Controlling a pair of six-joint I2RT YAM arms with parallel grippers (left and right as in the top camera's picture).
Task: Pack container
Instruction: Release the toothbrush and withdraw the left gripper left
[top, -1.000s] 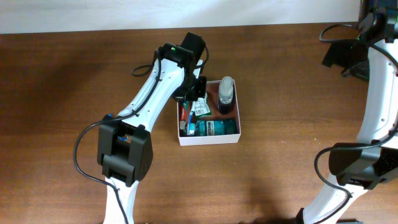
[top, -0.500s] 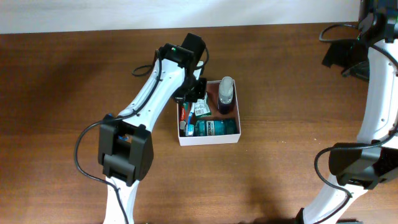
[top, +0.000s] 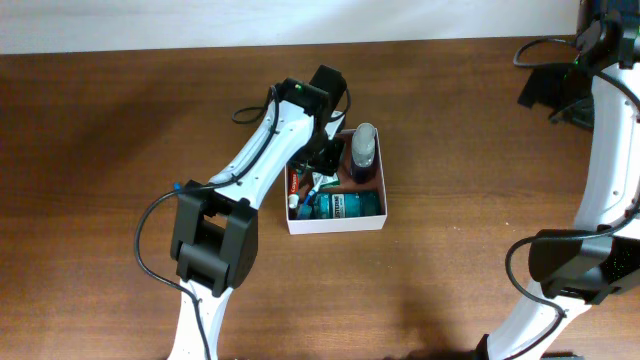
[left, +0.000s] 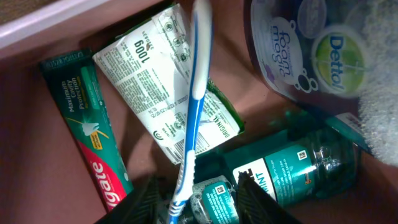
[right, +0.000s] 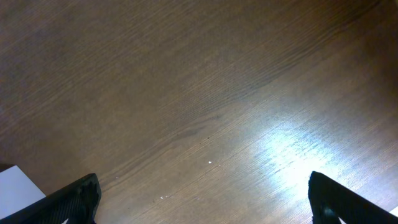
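Overhead, one container (top: 335, 222) sits on the table (top: 120, 150) near the middle. My left claw (top: 322, 160) reaches into its far left part.

Through my left wrist camera I count five things inside, one of each:
- A toothbrush (left: 198, 93) lies slantwise across a green-and-white packet (left: 158, 106).
- A toothpaste tube (left: 87, 143) lies left of the packet, along the wall.
- A teal bottle (left: 292, 171) lies on its side at the near wall.
- A purple Dettol bottle (left: 305, 50) stands upright at the right.

My left claw (left: 202, 205) is partly open. The brush's head end lies between my two fingers (left: 149, 199) with a gap on each side, so I grip nothing.

My right claw (right: 208, 205) hangs over bare wood at the far right. Its two fingers are spread wide and hold nothing.
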